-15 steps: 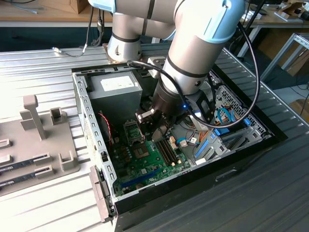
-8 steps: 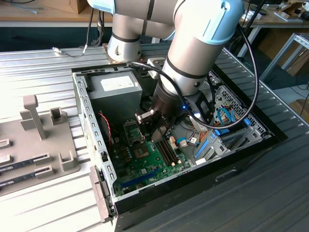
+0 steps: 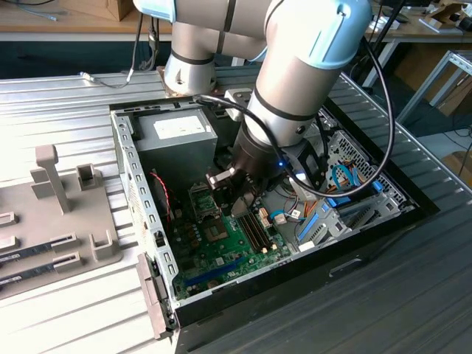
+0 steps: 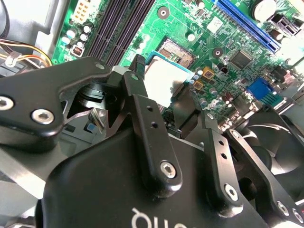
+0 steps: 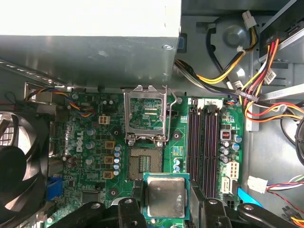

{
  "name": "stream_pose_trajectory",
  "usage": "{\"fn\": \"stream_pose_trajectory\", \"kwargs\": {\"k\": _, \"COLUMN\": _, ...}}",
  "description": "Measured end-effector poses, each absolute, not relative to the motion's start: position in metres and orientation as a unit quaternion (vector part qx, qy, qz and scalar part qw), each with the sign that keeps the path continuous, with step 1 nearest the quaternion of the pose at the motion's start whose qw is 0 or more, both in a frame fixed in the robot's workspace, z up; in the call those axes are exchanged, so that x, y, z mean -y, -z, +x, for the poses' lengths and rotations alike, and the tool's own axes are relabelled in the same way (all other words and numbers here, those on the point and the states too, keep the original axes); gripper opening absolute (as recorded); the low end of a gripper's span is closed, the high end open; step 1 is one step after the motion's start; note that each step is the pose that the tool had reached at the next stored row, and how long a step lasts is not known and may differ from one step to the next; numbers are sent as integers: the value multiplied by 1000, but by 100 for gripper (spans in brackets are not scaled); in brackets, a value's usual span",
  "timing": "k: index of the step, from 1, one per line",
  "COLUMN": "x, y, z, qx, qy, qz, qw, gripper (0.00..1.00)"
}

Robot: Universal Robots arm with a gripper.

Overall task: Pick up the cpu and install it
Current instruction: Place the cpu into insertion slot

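Item: small flat square cpu (image 5: pixel 165 196), green rim, dull silver lid, is being pinched at two edges by the black hand (image 5: pixel 166 202) above the green motherboard (image 5: pixel 95 142). Step: carrying to the open socket (image 5: pixel 146 165). Next, level alignment over it is being called for.

One cpu (image 5: pixel 165 195) — one gripper (image 5: pixel 165 209) — one motherboard (image 5: pixel 95 142)

cpu (image 5: pixel 166 196): we see a flat square chip, silver-grey lid, green rim
state: held off the board, lid facing the first wrist camera
place: near the open socket (image 5: pixel 147 164), not seated
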State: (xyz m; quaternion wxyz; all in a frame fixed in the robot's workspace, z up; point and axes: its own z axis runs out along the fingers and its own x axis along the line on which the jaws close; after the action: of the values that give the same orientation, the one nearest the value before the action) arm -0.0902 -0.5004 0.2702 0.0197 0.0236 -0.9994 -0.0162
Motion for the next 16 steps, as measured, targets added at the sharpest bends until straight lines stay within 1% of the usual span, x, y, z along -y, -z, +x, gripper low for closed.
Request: {"fn": "stream_pose_trajectory", "kwargs": {"k": 16, "x": 500, "y": -264, "z": -93, "qx": 999, "qy": 16, "qz": 24, "qw": 20, "gripper": 47}}
